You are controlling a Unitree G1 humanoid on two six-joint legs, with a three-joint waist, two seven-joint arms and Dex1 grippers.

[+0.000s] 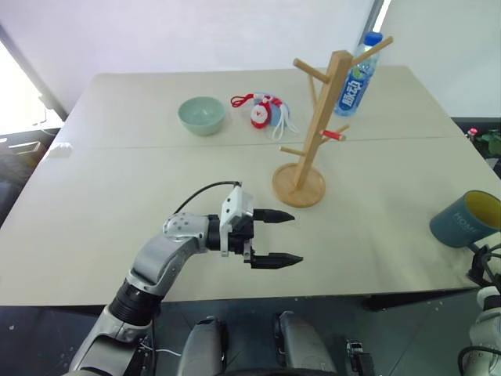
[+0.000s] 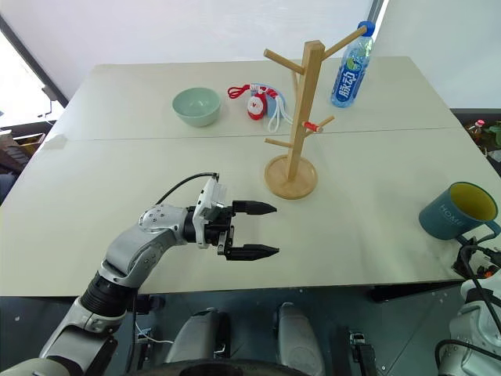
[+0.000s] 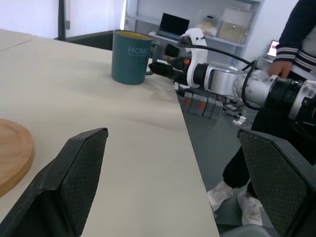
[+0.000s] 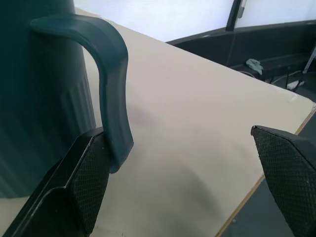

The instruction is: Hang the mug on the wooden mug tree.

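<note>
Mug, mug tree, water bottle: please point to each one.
mug (image 2: 456, 212), right eye view, outer side wall.
wooden mug tree (image 2: 300, 110), right eye view, upright post.
water bottle (image 2: 349, 78), right eye view, blue label.

- A pale beige table (image 2: 117, 196) carries everything; a seam runs across its top, passing just behind the wooden mug tree (image 2: 293, 149).
- The mug tree stands upright on its round base near the table's middle.
- Behind it and to its left sit a pale green bowl (image 2: 196, 106) and a small red, white and blue bundle with cords (image 2: 260, 103).
- Behind it to the right stands a blue-labelled water bottle (image 2: 350, 65).
- The mug (image 2: 457, 211) stands upright well to its right, near the table's front right corner.
</note>
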